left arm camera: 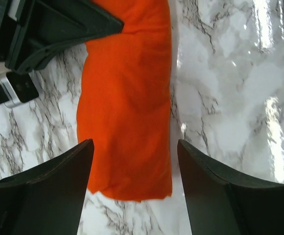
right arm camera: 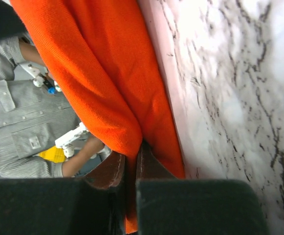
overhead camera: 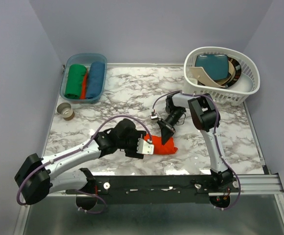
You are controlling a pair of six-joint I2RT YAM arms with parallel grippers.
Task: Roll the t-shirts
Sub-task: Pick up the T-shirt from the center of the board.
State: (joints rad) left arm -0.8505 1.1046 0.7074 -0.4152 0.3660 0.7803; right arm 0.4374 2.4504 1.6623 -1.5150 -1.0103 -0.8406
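Observation:
An orange-red t-shirt (overhead camera: 164, 145) lies as a short roll on the marble table, front of centre. My left gripper (overhead camera: 147, 147) is at its left end. In the left wrist view this gripper (left arm camera: 134, 147) stands open, its two dark fingers on either side of the roll's (left arm camera: 127, 103) near end and apart from the cloth. My right gripper (overhead camera: 165, 133) comes down on the roll's far end. It is shut (right arm camera: 131, 159), pinching a fold of the orange t-shirt (right arm camera: 98, 73) between its brown pads.
A blue bin (overhead camera: 66, 78) at the back left holds rolled green, orange and blue shirts. A white laundry basket (overhead camera: 239, 93) with folded items stands at the back right. A metal cup (overhead camera: 65, 110) lies near the left edge.

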